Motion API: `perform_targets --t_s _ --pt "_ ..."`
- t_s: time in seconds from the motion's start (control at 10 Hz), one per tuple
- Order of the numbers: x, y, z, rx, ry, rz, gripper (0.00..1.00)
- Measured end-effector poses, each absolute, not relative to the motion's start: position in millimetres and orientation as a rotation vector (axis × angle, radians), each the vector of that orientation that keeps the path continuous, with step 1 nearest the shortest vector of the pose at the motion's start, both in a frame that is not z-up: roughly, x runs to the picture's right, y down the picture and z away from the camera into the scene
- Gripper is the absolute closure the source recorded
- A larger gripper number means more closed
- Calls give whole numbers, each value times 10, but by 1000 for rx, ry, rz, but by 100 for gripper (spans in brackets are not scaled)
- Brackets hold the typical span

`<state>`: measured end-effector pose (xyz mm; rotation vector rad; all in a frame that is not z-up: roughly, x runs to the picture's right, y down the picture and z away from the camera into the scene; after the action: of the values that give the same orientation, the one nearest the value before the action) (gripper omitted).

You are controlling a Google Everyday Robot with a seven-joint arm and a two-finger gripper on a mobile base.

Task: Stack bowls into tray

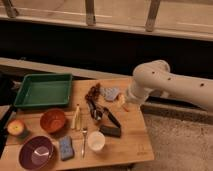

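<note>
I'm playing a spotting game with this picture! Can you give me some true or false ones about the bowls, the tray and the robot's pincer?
1. The green tray has a bowl in it. False: nothing is in it; both bowls sit on the table.
2. The orange-red bowl sits just in front of the tray. True.
3. The purple bowl is stacked inside the orange-red bowl. False: it sits by itself near the front left corner.
4. The pincer is at the table's right side, far from both bowls. True.
5. The white cup is in the tray. False: it stands on the table near the front edge.
</note>
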<state>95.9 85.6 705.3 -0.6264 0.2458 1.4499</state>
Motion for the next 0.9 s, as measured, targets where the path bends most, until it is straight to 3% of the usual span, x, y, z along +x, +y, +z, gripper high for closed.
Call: perform_targets --t_s 0.4,0.9 --pt "-77 821 7110 -681 191 1321 35" --pt "-95 827 7122 -682 195 1314 35"
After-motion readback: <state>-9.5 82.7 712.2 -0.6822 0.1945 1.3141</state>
